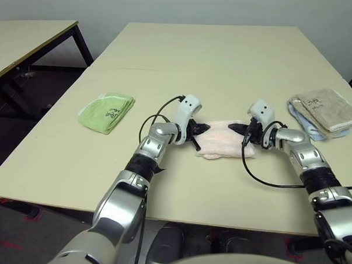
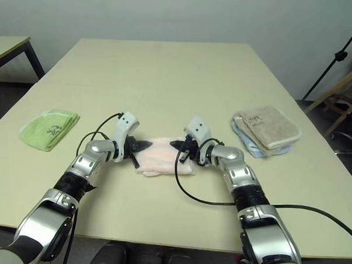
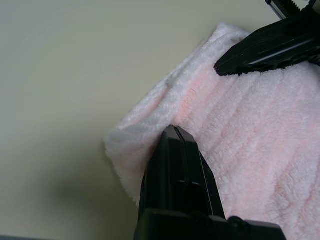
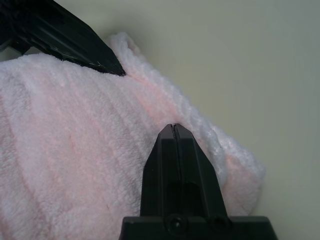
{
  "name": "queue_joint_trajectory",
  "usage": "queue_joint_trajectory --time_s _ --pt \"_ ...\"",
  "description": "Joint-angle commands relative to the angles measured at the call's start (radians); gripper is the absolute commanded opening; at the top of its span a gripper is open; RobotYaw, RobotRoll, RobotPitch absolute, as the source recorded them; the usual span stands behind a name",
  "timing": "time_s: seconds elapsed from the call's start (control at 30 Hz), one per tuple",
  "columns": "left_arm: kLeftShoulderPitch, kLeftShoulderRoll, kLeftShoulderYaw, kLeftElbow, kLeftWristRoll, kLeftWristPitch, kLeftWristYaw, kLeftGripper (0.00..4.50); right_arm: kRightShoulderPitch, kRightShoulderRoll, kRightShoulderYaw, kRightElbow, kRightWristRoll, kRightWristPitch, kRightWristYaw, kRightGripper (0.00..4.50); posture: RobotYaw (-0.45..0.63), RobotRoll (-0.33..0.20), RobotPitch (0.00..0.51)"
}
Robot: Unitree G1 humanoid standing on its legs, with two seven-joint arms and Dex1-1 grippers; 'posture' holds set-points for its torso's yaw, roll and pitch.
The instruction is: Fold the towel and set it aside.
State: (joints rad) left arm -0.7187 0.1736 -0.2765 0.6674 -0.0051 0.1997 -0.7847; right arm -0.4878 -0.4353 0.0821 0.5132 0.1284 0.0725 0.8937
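The pale pink terry towel is lying folded into a small rectangle on the beige rectangular table, near the table's front edge and between the robot's two arms. The left gripper is reaching in from the towel's left side, its two black fingers pressed together with the tip resting on the pink pile at the towel's left end; in the left wrist view the fingers are showing as one closed wedge lying on the cloth just inside its folded edge. The right gripper is coming in from the right, its fingers likewise pressed together, the tip touching the towel's far right part; the right wrist view is showing the closed fingers lying over the ribbed terry near the rounded corner. Both pairs are pinching the fabric. A green folded terry towel is sitting well apart to the left, and a beige folded towel is resting on a light-blue one to the right
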Motion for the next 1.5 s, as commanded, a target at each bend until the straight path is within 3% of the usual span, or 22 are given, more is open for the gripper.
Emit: queue_joint_trajectory --time_s 0.03,0.07,0.17,0.3,0.4,0.5,0.6,0.77,1.13,1.5 --pt "0.002 -0.016 0.069 -0.085 -0.084 0.122 -0.025 0.01 0.007 -0.024 -0.019 -0.061 0.041 0.041 0.048 0.03 0.16 0.000 0.034" --pt "-0.003 -0.016 0.102 -0.129 -0.128 0.194 -0.030 0.19 0.012 -0.045 -0.023 -0.092 0.055 0.054 0.076 0.01 0.16 0.000 0.034" --pt "-0.016 0.021 0.195 -0.275 -0.261 0.445 -0.054 0.95 0.025 -0.121 -0.052 -0.189 0.114 0.114 0.156 0.66 0.16 0.000 0.035" --pt "-0.030 0.086 0.295 -0.344 -0.385 0.692 -0.054 2.25 0.031 -0.214 -0.079 -0.261 0.152 0.156 0.226 2.02 0.16 0.000 0.036" --pt "-0.054 0.126 0.395 -0.301 -0.474 0.871 -0.024 3.37 0.022 -0.294 -0.087 -0.270 0.152 0.151 0.281 3.25 0.15 0.000 0.036" --pt "-0.061 0.169 0.398 -0.242 -0.487 0.996 -0.009 4.41 0.017 -0.363 -0.086 -0.265 0.142 0.114 0.341 4.41 0.15 0.000 0.035" --pt "-0.055 0.202 0.339 -0.209 -0.490 1.101 -0.026 4.46 0.012 -0.421 -0.089 -0.253 0.134 0.074 0.392 4.46 0.14 0.000 0.034" --pt "-0.080 0.152 0.328 -0.137 -0.517 1.209 -0.004 4.46 0.035 -0.482 -0.084 -0.264 0.122 0.020 0.442 4.46 0.13 0.000 0.033" --pt "-0.151 -0.004 0.344 0.097 -0.482 1.097 0.068 4.46 0.129 -0.521 -0.074 -0.355 0.114 -0.017 0.483 4.46 0.10 0.000 0.041" --pt "-0.196 -0.055 0.354 0.240 -0.473 0.981 0.037 4.46 0.181 -0.509 -0.069 -0.435 0.127 0.012 0.481 4.46 0.08 0.000 0.039"
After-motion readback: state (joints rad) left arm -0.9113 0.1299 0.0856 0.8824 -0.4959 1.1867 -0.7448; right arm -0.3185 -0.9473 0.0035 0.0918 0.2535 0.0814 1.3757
